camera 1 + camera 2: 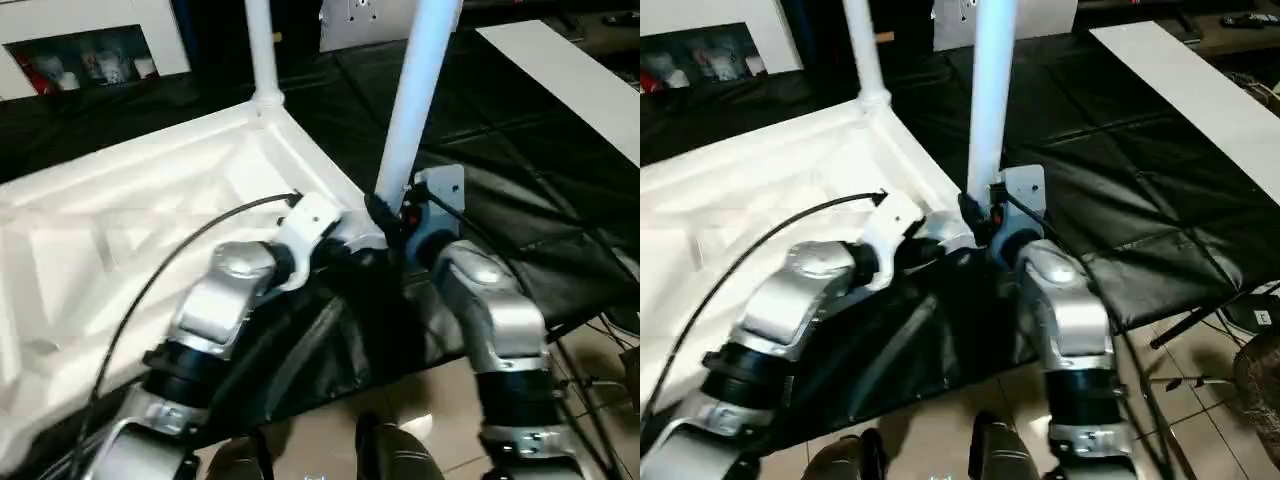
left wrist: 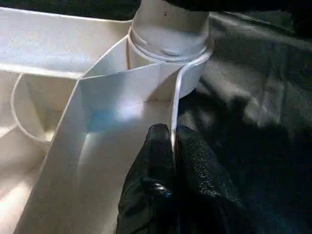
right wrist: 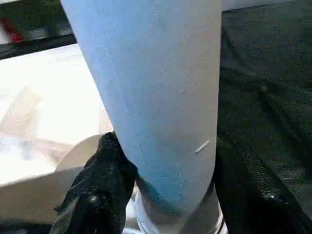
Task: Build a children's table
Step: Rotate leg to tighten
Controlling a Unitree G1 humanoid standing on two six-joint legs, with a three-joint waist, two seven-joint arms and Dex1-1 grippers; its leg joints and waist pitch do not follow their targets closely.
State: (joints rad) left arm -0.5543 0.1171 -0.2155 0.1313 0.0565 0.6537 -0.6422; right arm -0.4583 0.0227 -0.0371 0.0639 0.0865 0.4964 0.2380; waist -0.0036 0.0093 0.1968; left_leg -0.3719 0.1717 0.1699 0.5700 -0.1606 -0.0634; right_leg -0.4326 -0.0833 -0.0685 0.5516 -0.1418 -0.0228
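Two tapered white legs stand upright from the upturned table top (image 1: 150, 210): the far leg (image 1: 262, 50) in its corner socket, the near leg (image 1: 415, 100) with its long axis rising almost straight from the near corner socket (image 2: 168, 46), right between the grippers. The right gripper (image 3: 161, 195) has its black fingers (image 3: 100, 185) closed round this smooth tube's base, so seating it is probably that arm's job. The left gripper (image 2: 173, 146), fingers pressed together, pinches the thin ribbed rim beside the socket, over black cloth (image 1: 520, 200).
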